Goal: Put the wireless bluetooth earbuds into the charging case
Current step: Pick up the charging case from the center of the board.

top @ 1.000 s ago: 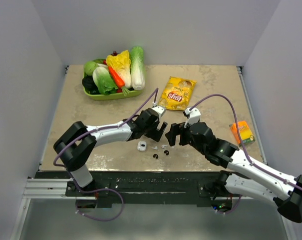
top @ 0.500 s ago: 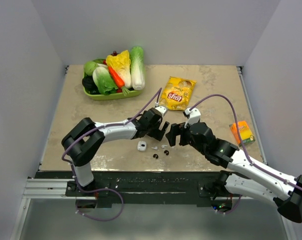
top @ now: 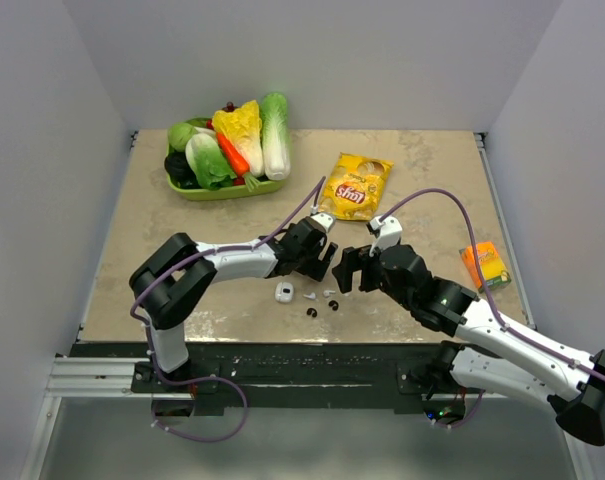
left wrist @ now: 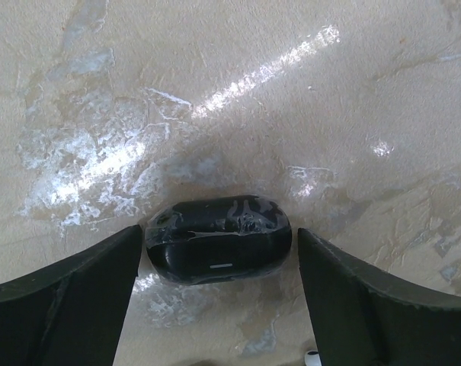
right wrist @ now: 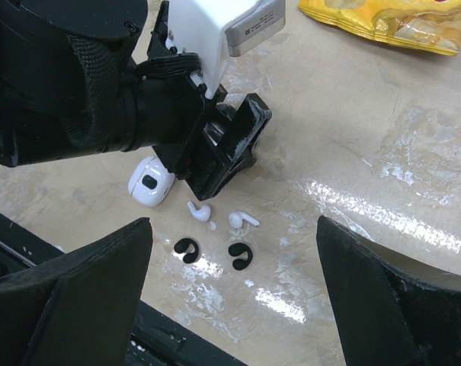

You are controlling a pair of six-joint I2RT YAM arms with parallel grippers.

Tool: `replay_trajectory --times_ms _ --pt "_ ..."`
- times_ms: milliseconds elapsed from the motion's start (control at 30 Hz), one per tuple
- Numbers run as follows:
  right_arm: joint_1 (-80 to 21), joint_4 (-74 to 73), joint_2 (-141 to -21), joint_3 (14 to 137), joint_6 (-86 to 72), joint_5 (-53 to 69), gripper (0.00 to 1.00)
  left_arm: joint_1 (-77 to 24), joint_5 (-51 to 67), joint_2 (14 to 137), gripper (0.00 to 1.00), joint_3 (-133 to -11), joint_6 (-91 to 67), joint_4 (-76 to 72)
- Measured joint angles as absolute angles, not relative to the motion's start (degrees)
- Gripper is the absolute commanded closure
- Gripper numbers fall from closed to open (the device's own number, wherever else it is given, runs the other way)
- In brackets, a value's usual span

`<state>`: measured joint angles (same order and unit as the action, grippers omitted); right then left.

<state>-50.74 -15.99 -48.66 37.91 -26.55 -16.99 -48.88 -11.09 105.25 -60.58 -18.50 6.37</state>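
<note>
Since a grasp seems intended, the left gripper (top: 320, 262) flanks the glossy black oval charging case (left wrist: 219, 240), fingers parted; right gripper (top: 344, 272) likewise parted.

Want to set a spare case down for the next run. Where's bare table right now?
Widest: back right, between chip bag and orange box. Smaller: between vegetable tray and near edge, left of the left arm. Crowded: near centre, where white case, black case and loose earbuds are packed together.

Glossy blk case (left wrist: 217, 238), wht buds (right wrist: 244, 220), blk buds (right wrist: 235, 250), yellow chip bag (top: 354, 186).
</note>
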Motion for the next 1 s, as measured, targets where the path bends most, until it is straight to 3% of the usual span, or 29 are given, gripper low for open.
replay_trajectory --times_ms 300,533,1000 --pt "-50.74 -16.56 -48.51 37.91 -26.55 -17.02 0.08 -48.66 -11.07 105.65 0.25 -60.58 -18.50 5.06" --pt "-50.74 -16.71 -48.25 37.91 -26.57 -17.06 0.08 -48.51 -10.92 105.65 0.14 -60.55 -18.48 4.95" --pt "-50.74 -16.71 -48.25 37.91 -26.57 -17.30 0.08 -48.51 -12.03 105.65 0.16 -60.55 -19.14 5.32"
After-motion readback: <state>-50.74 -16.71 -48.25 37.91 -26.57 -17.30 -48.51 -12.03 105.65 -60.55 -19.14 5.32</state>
